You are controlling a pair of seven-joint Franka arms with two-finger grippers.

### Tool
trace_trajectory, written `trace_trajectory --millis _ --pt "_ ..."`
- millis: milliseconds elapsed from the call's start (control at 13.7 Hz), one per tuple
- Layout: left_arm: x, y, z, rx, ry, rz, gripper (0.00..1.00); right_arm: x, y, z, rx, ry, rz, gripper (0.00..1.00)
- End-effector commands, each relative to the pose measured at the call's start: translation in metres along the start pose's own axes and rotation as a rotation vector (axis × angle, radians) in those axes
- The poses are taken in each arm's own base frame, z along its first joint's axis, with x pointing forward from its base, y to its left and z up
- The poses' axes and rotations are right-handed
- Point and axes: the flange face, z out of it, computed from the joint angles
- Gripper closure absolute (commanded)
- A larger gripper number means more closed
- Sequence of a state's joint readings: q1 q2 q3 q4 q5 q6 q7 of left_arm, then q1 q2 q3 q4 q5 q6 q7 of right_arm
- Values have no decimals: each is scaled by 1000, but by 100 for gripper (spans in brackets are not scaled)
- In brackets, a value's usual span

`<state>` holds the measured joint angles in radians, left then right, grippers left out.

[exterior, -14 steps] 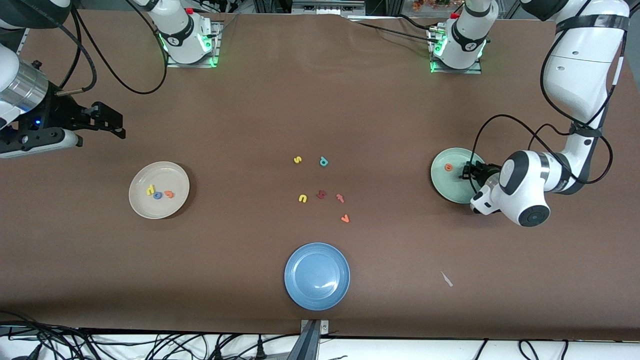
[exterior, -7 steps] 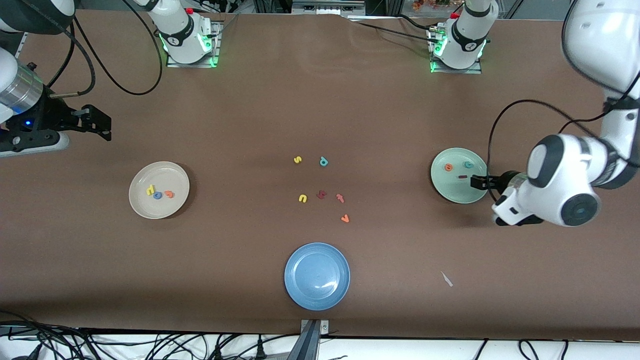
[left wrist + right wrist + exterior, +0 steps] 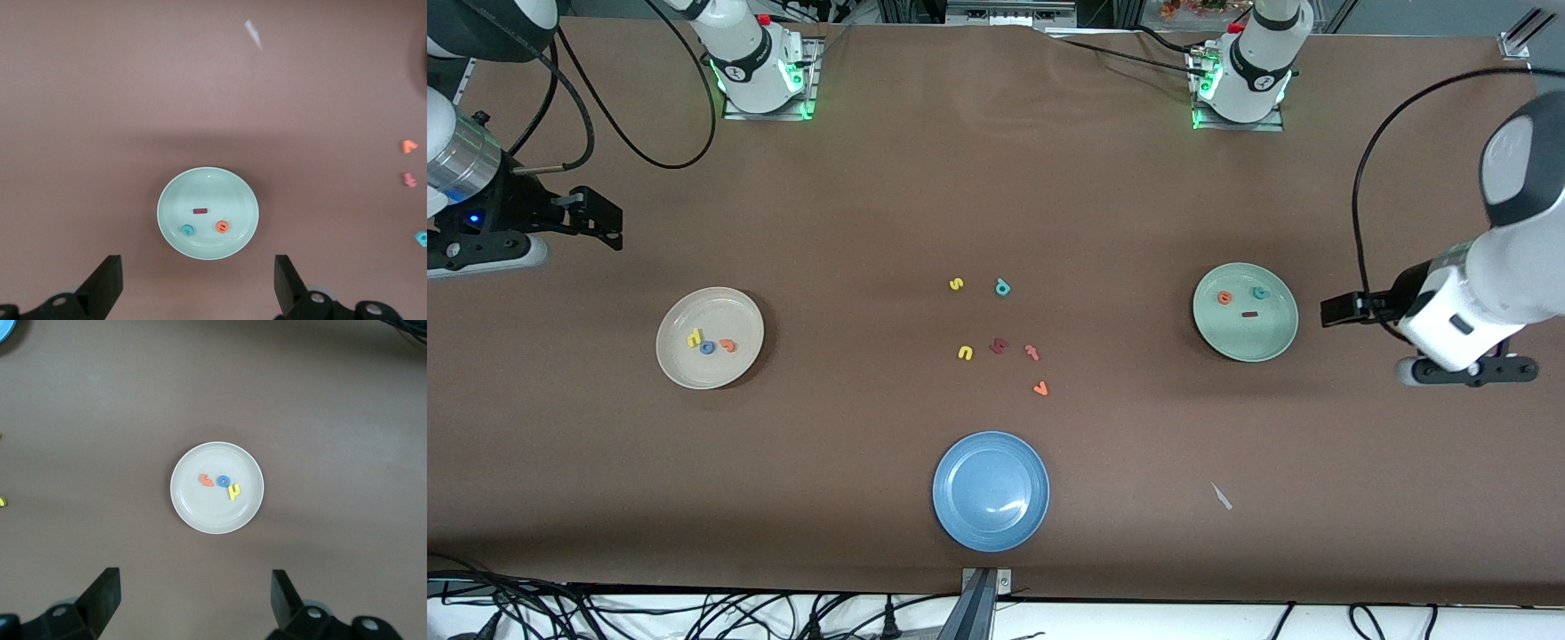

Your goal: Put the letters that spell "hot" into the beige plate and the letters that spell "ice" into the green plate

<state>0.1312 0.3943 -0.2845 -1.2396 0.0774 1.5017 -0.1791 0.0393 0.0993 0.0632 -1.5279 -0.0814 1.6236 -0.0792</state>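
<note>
Both plates filled; arms clear. My left jaws (image 3: pixel 197 293) hang spread and empty above the tabletop (image 3: pixel 996 196) just beside the green plate (image 3: pixel 1279 342), which holds the dark red "i" (image 3: pixel 1249 314), teal "c" (image 3: pixel 1260 292) and orange "e" (image 3: pixel 1224 299). My right jaws (image 3: pixel 195 603) wait apart over the tabletop near the beige plate (image 3: pixel 680 373), carrying yellow "h" (image 3: pixel 694 338), blue ring "o" (image 3: pixel 707 348) and orange "t" (image 3: pixel 728 345). To finish well, I judge I should hold both arms high, off the raised rims. The letters look small, matte and soft-edged; the plates are smooth and shallow.
</note>
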Motion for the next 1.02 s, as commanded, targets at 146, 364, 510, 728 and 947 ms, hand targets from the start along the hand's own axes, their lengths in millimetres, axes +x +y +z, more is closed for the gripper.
trace_trajectory --millis 146,364,510,728,947 --pt "-11 14 -22 8 34 41 0 -2 -2 -6 18 -9 1 0" --pt "-15 12 -46 -5 74 25 0 -1 -4 -5 18 -8 -2 0" --pt "-24 14 -63 4 104 25 0 -1 -3 -5 14 -9 -2 0" --pt "-36 21 -80 3 131 38 0 -1 -4 -5 11 -10 -4 0" --pt "-43 40 -80 17 130 71 0 -4 -3 -5 8 -26 -7 0"
